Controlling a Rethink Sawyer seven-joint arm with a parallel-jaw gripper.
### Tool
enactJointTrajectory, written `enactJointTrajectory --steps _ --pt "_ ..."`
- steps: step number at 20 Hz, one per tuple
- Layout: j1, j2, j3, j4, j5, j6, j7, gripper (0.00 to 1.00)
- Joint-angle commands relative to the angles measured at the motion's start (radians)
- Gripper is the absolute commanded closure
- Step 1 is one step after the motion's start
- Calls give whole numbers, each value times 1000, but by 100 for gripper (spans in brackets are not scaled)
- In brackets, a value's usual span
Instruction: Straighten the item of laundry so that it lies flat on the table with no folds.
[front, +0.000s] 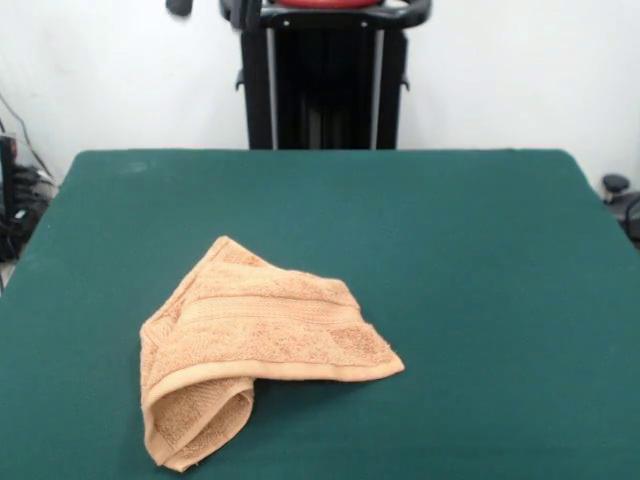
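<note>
The item of laundry (255, 335), an orange-tan terry towel, lies folded over on itself on the dark green table (450, 260), left of centre and toward the near edge. One flap lies doubled across the top, with a woven band running across it. A lower layer pokes out at the near left corner. Only the gripper's dark fingertips appear in the front view, at the top edge, left of centre; the gripper is raised high above the table.
Cables and dark equipment sit off the table's left edge (15, 200). A small dark object (615, 185) shows beyond the right edge. A white wall stands behind the table.
</note>
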Motion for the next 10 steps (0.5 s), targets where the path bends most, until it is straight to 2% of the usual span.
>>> enactJointTrajectory --steps 1,10 --pt "43 107 90 38 -24 -28 89 0" --pt "34 119 99 22 -43 -7 5 0"
